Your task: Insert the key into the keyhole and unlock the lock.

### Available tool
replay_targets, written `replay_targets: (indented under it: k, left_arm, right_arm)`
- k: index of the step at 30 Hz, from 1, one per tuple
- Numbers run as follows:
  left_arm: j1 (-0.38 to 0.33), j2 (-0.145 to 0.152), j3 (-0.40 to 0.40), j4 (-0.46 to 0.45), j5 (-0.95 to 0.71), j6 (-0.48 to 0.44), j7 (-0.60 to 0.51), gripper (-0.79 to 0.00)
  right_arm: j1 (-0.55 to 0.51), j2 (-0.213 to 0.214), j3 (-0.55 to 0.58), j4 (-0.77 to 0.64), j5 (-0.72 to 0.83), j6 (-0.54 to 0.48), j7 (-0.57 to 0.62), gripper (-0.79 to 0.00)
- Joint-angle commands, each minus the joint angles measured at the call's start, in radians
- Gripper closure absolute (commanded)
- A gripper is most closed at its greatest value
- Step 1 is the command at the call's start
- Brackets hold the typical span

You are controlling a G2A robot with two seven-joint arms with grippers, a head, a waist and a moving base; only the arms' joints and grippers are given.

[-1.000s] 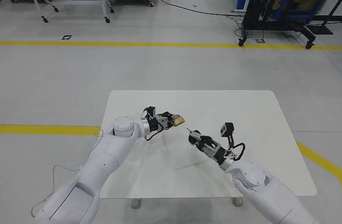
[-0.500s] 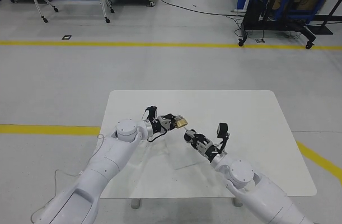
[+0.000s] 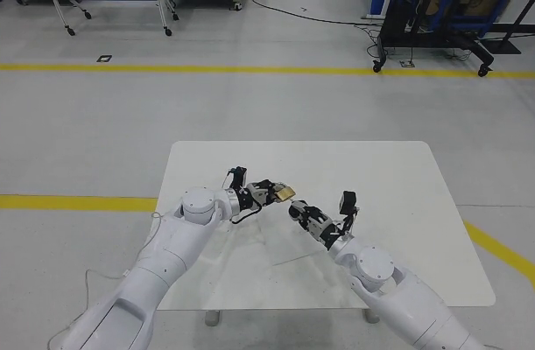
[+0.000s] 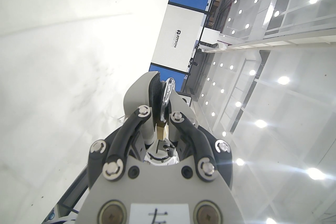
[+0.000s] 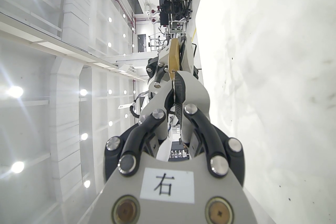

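The lock (image 3: 284, 190) is held clamped in the left gripper (image 3: 271, 191) above the table (image 3: 381, 166). The key (image 5: 172, 82) is clamped in the right gripper (image 3: 295, 208), its tip at the lock.

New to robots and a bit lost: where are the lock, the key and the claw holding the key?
lock (image 5: 173, 58): right wrist view, on its brass body.
key (image 5: 173, 83): right wrist view, on its thin metal blade.
right claw (image 3: 296, 207): top view, midway between its fingertips.
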Motion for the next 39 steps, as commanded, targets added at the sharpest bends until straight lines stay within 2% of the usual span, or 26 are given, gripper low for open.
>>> replay_targets:
  k: [1, 26, 27, 28, 30, 39]
  left_arm:
    - [0.002, 0.000, -0.001, -0.003, 0.008, 0.001, 0.004, 0.000]
    - [0.009, -0.010, -0.016, -0.013, 0.055, 0.012, 0.013, 0.000]
    - [0.010, -0.011, -0.017, -0.012, 0.055, 0.012, 0.013, 0.000]
    - [0.010, -0.011, -0.019, -0.012, 0.054, 0.013, 0.013, 0.000]
    - [0.010, -0.011, -0.022, -0.011, 0.055, 0.014, 0.012, 0.000]
    - [0.008, -0.013, -0.036, -0.004, 0.054, 0.018, 0.007, 0.000]
  right_arm:
    - [-0.001, -0.003, 0.002, 0.002, -0.004, 0.003, 0.001, 0.000]
    - [0.012, -0.053, 0.020, 0.023, -0.058, 0.035, -0.017, 0.000]
    - [0.011, -0.054, 0.022, 0.024, -0.061, 0.033, -0.016, -0.099]
    - [0.008, -0.055, 0.024, 0.024, -0.061, 0.031, -0.015, -0.160]
    - [0.004, -0.057, 0.030, 0.027, -0.062, 0.028, -0.009, -0.225]
    - [-0.019, -0.065, 0.054, 0.026, -0.074, 0.003, 0.028, -0.265]
